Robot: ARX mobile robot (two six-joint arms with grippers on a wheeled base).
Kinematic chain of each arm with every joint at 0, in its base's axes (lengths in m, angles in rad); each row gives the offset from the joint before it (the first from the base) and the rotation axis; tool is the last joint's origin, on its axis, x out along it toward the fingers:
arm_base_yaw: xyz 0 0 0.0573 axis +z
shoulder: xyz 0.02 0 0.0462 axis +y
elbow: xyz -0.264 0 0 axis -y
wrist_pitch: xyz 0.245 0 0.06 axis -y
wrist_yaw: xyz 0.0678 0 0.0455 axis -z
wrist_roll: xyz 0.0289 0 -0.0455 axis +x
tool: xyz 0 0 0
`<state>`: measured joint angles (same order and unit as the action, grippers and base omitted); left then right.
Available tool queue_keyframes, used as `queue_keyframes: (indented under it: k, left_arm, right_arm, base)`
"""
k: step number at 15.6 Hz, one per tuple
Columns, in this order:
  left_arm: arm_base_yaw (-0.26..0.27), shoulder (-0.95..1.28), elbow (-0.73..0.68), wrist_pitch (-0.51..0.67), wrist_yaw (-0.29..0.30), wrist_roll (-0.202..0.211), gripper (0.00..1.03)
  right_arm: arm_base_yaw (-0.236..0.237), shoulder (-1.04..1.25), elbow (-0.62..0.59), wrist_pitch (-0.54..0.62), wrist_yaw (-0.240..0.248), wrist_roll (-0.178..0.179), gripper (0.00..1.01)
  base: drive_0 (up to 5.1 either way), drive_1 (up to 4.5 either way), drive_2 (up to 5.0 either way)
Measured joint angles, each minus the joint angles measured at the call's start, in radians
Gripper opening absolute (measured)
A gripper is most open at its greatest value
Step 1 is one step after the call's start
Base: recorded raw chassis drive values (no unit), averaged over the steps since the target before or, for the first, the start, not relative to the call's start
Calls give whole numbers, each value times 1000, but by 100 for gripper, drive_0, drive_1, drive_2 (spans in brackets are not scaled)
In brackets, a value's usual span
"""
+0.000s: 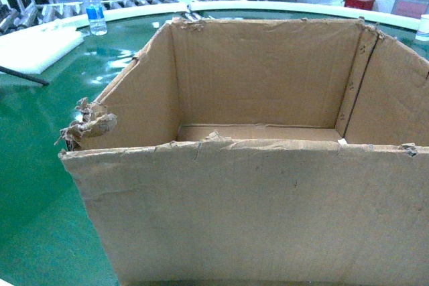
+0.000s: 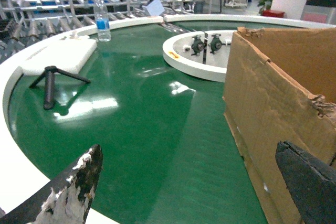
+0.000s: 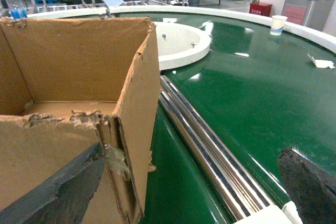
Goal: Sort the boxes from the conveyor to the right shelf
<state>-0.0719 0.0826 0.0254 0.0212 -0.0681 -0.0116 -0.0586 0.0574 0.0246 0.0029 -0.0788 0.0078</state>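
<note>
**Open cardboard box sits on the green belt**

The torn cardboard box (image 1: 255, 165) stands upright on the green conveyor belt (image 2: 147, 129), its top open and only its bare cardboard floor showing inside. The left gripper (image 2: 194, 187) hangs beside the box's left wall, jaws wide apart. The right gripper (image 3: 189, 187) straddles the box's right corner, jaws also apart. A water bottle (image 1: 95, 8) stands at the belt's far rim.

A water bottle (image 2: 102, 18) with a blue label stands at 11 o'clock. Near it lies a white foam block (image 2: 60, 56), and a small black tripod (image 2: 51, 82) lies just beside that block. A paper cup (image 3: 277, 24) stands at 2 o'clock. A red bin (image 1: 359, 3) sits far back on the floor.
</note>
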Motion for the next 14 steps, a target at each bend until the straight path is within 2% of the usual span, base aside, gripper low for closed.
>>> queue_keyframes:
  k: [1, 2, 3, 5, 6, 7, 9, 12, 13, 14]
  left_arm:
    - [-33, 115, 28, 80, -35, 15, 98]
    - [-54, 211, 53, 176, -55, 26, 98]
    - [-83, 323, 95, 256, -81, 39, 98]
    - [-135, 571, 214, 353, -82, 51, 98]
    - [-169, 715, 301, 425, -122, 77, 98]
    - [-206, 810, 395, 418, -146, 134, 98]
    - [-208, 809, 399, 412, -153, 178, 98]
    - [-209, 807, 399, 406, -156, 187, 98]
    - [-226, 828, 399, 398, -150, 187, 98]
    - [-253, 900, 423, 409, -136, 174, 98]
  right_arm:
    - [-27, 97, 42, 38, -34, 18, 98]
    - [-23, 181, 93, 98, -69, 36, 98]
    - [-2, 282, 151, 163, -79, 53, 98]
    - [29, 507, 246, 264, -86, 72, 98]
    - [41, 625, 319, 272, -103, 77, 98]
    - [48, 710, 382, 275, -102, 79, 98]
    - [52, 713, 382, 267, -102, 82, 98]
    - [52, 709, 382, 267, -102, 82, 98]
    - [60, 716, 383, 263, -100, 82, 98]
    - [94, 778, 420, 280, -95, 73, 98]
  base:
    - [0, 0, 0]
    - [0, 0, 0]
    - [0, 0, 0]
    - [0, 0, 0]
    - [0, 0, 0]
    - [0, 0, 0]
    - [0, 0, 0]
    - [0, 0, 0]
    - [0, 0, 0]
    - [0, 0, 0]
